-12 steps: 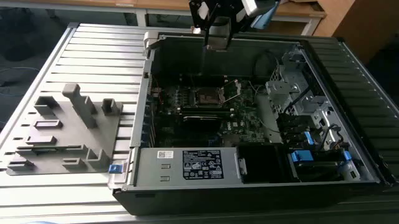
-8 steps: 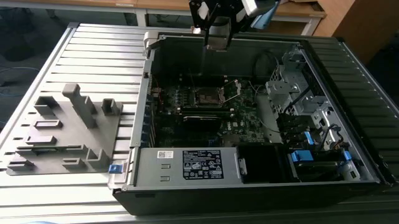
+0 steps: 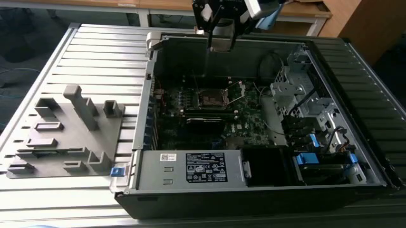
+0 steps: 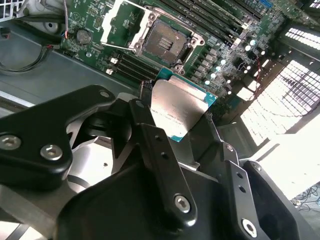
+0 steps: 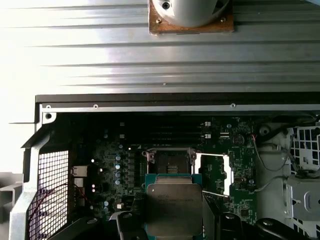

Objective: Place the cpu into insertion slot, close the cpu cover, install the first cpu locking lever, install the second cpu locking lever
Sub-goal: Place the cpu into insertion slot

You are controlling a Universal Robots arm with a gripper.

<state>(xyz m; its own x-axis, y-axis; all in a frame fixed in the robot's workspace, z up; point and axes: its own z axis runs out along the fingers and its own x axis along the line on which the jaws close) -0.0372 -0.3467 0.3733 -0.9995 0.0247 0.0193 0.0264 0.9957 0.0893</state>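
So the tower case [image 3: 146, 156] lies open on its side on a slatted metal table [image 3: 95, 57], with a grey plastic fixture [image 3: 63, 133] parked to the exterior view's left of it. Inside, the silver-grey power supply box [image 3: 190, 167] sits along the near edge, and a metal drive cage [image 3: 298, 90] with loose cables takes up the exterior view's right. Nothing sits over the insertion slot [image 3: 210, 98] itself. It's bare, and the cpu cover [image 3: 236, 91] is flipped up and open just beside it, on the exterior view's right. Long memory slots [image 4: 210, 15] run right next to the socket.

The locking levers are tough to pick out, just thin wire bits around the socket rim. In the exterior view the arm is cut off at the top of the frame, and in both wrist views the sides of the chip are partly buried behind the black fingers [image 4: 150, 140].

The gripper [image 4: 180, 127] is clamped on the cpu [image 4: 177, 107], pinching it by opposite edges with the grey metal top showing. It hangs well above the board, roughly over the socket and clearly not touching it
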